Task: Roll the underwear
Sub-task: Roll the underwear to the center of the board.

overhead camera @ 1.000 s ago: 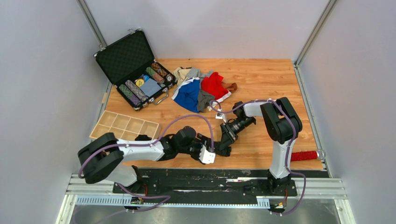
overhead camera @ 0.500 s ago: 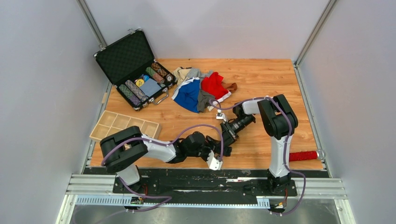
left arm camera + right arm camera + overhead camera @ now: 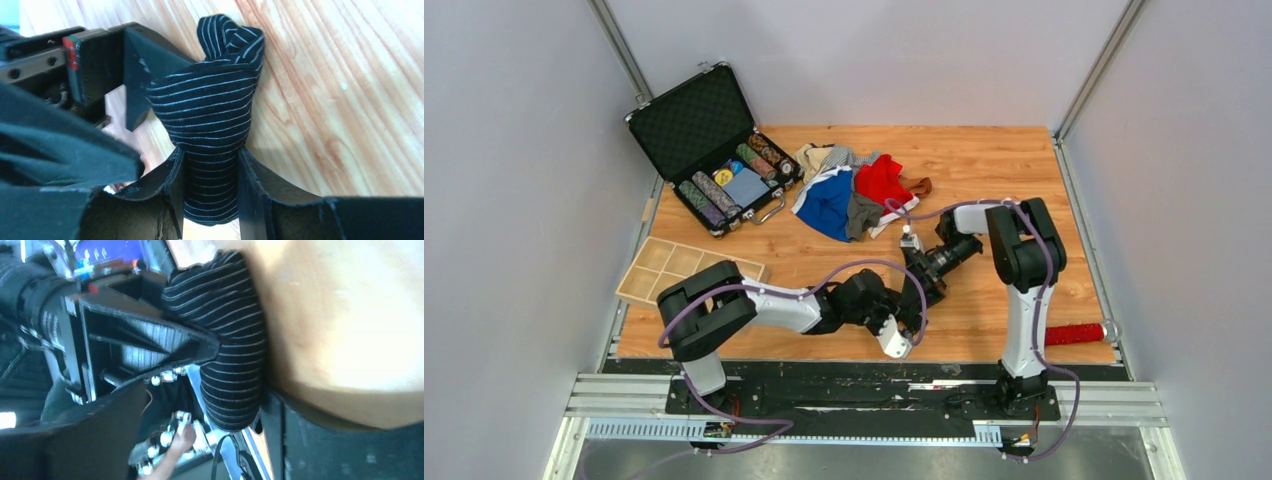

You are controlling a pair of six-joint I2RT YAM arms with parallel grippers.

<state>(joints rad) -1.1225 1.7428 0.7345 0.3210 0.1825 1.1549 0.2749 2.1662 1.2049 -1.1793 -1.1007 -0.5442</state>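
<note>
**Item:** black cloth underwear with thin white stripes (image 3: pixel 210 115), wound into a compact roll with a twisted knob at one end.

**Location:** on the wooden table (image 3: pixel 1004 170), at its near middle, between the two tools. It lies well apart from the pile of loose coloured underwear (image 3: pixel 849 190) at the far side.

**Left gripper (image 3: pixel 211 157):** clamped on the roll's lower part, one finger on each flank, with the cloth bulging above the pinch. Judged purpose: to keep the wound layers from springing loose, since no other tool grips them.

**Right gripper (image 3: pixel 920 283):** jaws apart, wider than the roll, and holding nothing. One finger (image 3: pixel 135 85) stands just beside the roll's upper flank; contact cannot be told.

**Left arm, pose:** stretched low along the table's near edge, reaching rightward from its base, with the wrist turned in toward the roll.

**Right arm, pose:** upper links upright over its base. The forearm is angled down and leftward and meets the left tool nose to nose.

**Status, judged:** the roll is largely formed, and the pile is not yet rolled.

**Also present:**
- open black case of striped poker chips (image 3: pixel 724 170)
- wooden compartment tray (image 3: pixel 689 270)
- red bristly stick (image 3: pixel 1074 333) at the right edge, apart from both tools
</note>
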